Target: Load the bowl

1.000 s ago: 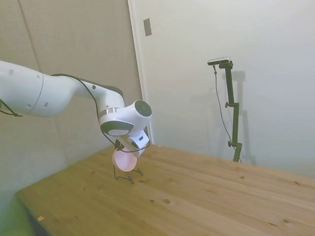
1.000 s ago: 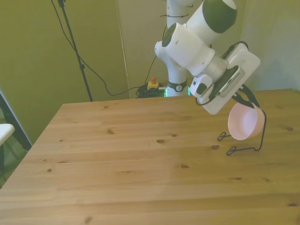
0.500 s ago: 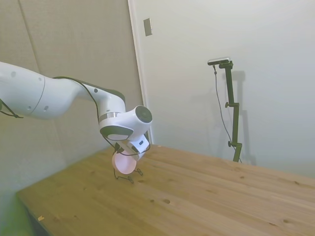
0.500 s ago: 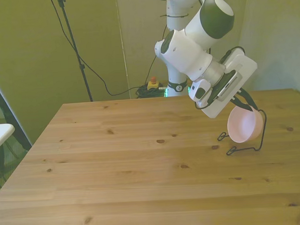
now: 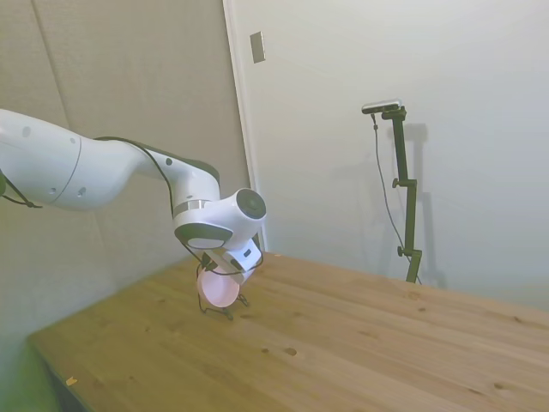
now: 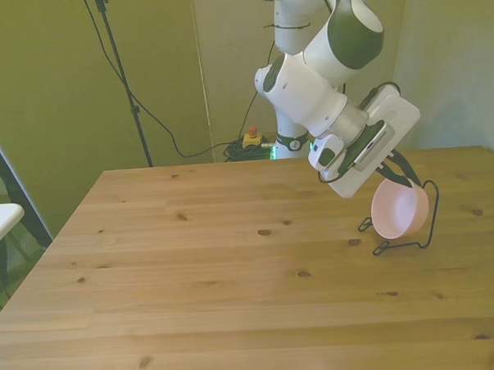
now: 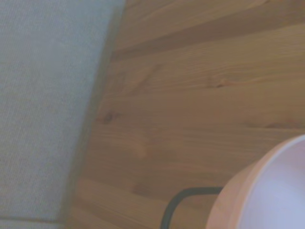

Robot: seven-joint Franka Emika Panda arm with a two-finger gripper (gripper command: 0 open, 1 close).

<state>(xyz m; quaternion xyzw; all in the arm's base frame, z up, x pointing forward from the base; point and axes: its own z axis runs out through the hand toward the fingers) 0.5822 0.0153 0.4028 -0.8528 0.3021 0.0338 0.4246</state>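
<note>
While the pink bowl (image 6: 400, 212) is held tilted on its side against a black wire stand (image 6: 419, 227) near the wooden counter (image 6: 234, 276) edge, the pincer (image 6: 392, 175) is clamped on its rim, apparently.

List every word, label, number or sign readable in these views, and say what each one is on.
No readable text in any view.
Small pale pink plastic bowl: plain, unmarked.
White robot arm and its hand: no legible label.
Thin black wire rack: no marking.
Wooden table: bare grain and knots only.
Small grey wall plate: blank at this size.
</note>
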